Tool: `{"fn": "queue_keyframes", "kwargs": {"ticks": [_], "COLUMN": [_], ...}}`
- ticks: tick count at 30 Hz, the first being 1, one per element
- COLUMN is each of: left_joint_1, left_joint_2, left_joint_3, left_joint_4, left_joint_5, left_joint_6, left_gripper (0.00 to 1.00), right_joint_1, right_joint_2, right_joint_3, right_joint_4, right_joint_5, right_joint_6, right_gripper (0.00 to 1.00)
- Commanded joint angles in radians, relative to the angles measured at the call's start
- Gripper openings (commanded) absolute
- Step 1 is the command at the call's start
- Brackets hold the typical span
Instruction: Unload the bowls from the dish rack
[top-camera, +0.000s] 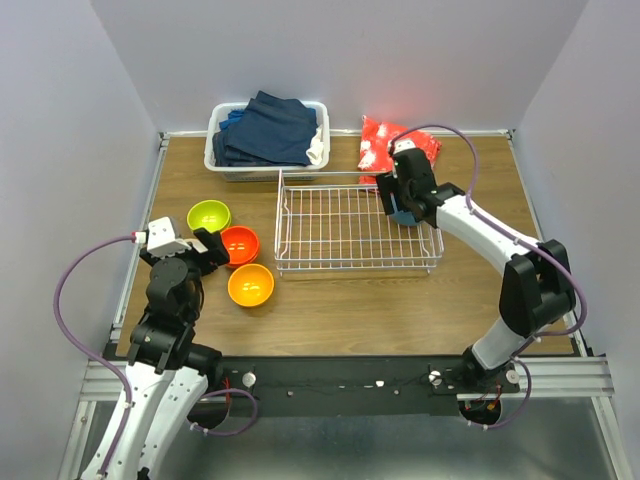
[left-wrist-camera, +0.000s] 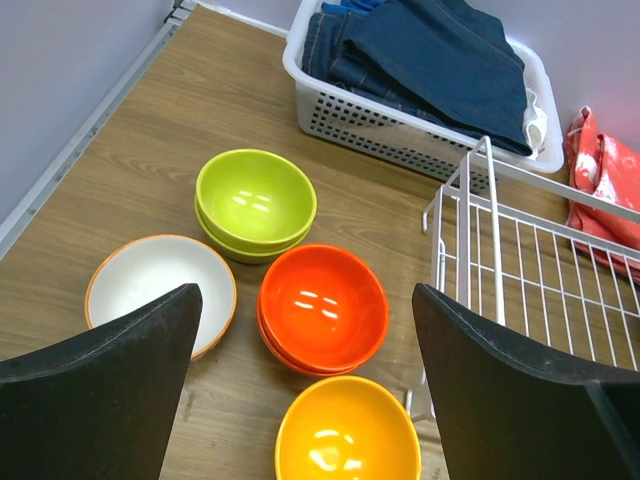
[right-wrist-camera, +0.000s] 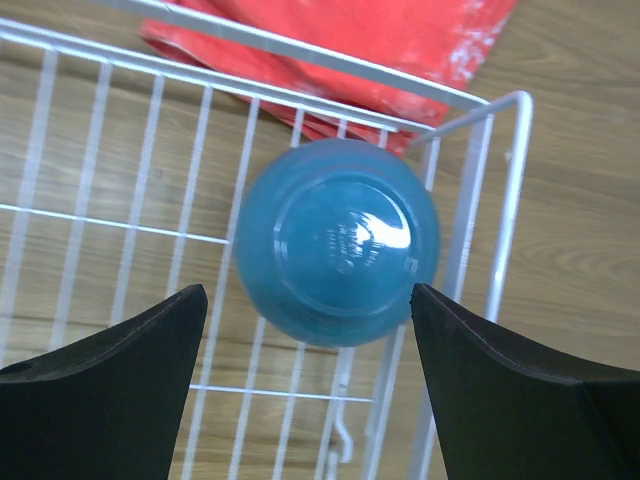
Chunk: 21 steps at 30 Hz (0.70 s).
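Note:
The white wire dish rack (top-camera: 330, 232) stands mid-table. One teal blue bowl (right-wrist-camera: 337, 240) lies upside down in its far right corner, also seen in the top view (top-camera: 404, 216). My right gripper (right-wrist-camera: 308, 290) is open just above it, fingers on either side, not touching. My left gripper (left-wrist-camera: 305, 290) is open and empty above the bowls on the table left of the rack. These are a stack of two lime green bowls (left-wrist-camera: 255, 200), a stack of two red-orange bowls (left-wrist-camera: 322, 305), a yellow-orange bowl (left-wrist-camera: 347, 440) and a bowl with a white inside (left-wrist-camera: 160, 285).
A slotted white basket (top-camera: 222, 165) of dark blue clothes stands at the back, behind the rack's left end. A red bag (top-camera: 380, 140) lies at the back right, just behind the rack's corner. The rack's near left corner (left-wrist-camera: 440, 215) is close to the red-orange bowls.

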<state>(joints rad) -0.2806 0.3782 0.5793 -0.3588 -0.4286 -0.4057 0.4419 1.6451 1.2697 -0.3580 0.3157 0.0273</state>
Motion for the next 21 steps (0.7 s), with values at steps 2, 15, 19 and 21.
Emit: {"fn": "queue_keyframes", "kwargs": {"ticks": [2, 15, 19, 21], "left_joint_1": [-0.015, -0.074, -0.078, -0.078], "left_joint_2": [-0.038, -0.105, -0.107, -0.108], "left_joint_3": [-0.013, -0.024, -0.024, -0.024], "left_joint_4": [0.026, 0.024, 0.023, 0.023], "left_joint_5": [0.005, -0.047, -0.05, -0.053], "left_joint_6": [0.03, 0.048, 0.051, 0.053], "left_gripper": [0.95, 0.95, 0.95, 0.95], "right_joint_1": [0.09, 0.164, 0.17, 0.172], "right_joint_2": [0.016, 0.134, 0.168, 0.18], "right_joint_3": [-0.076, -0.131, -0.13, -0.138], "right_joint_4": [0.008, 0.134, 0.142, 0.165], "right_joint_5": [0.235, 0.399, 0.395, 0.396], "right_joint_6": [-0.301, -0.55, -0.576, -0.595], "right_gripper": [0.91, 0.93, 0.93, 0.93]}}
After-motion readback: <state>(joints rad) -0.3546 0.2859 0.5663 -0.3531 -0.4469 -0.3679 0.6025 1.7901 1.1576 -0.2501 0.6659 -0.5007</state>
